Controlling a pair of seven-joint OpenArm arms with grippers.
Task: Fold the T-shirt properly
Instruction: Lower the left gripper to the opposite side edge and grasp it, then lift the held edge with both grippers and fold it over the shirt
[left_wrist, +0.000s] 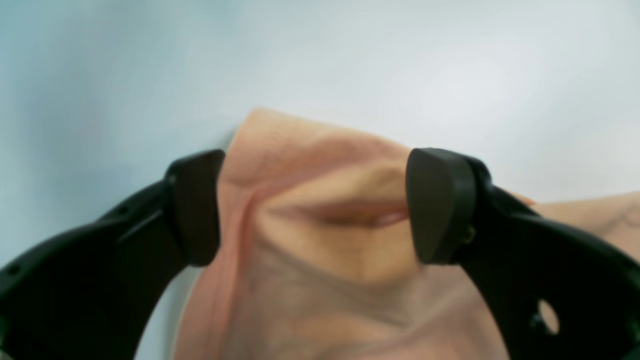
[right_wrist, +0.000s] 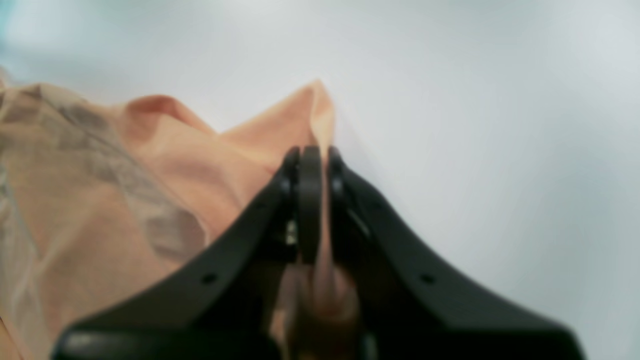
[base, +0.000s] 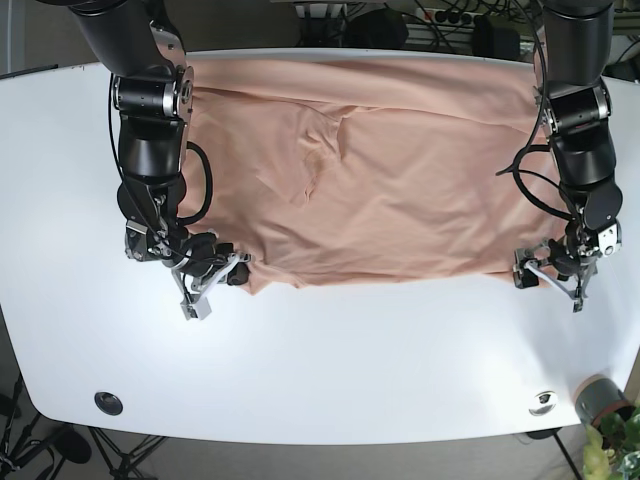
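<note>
Base view: T-shirt (base: 400, 170) lies crosswise; right fingers (right_wrist: 310, 200) pinch its corner, left fingers (left_wrist: 195, 210) spread wide.

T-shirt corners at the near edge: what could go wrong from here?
The left gripper is open around a bunched corner of the T-shirt; closing may catch extra layers or miss. The right gripper is shut on a thin edge that could slip. Lifting now, with one corner held, would probably skew the fold.

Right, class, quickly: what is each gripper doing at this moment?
Left gripper: open, jaws either side of a T-shirt corner.
Right gripper: closed on the T-shirt's edge.
</note>
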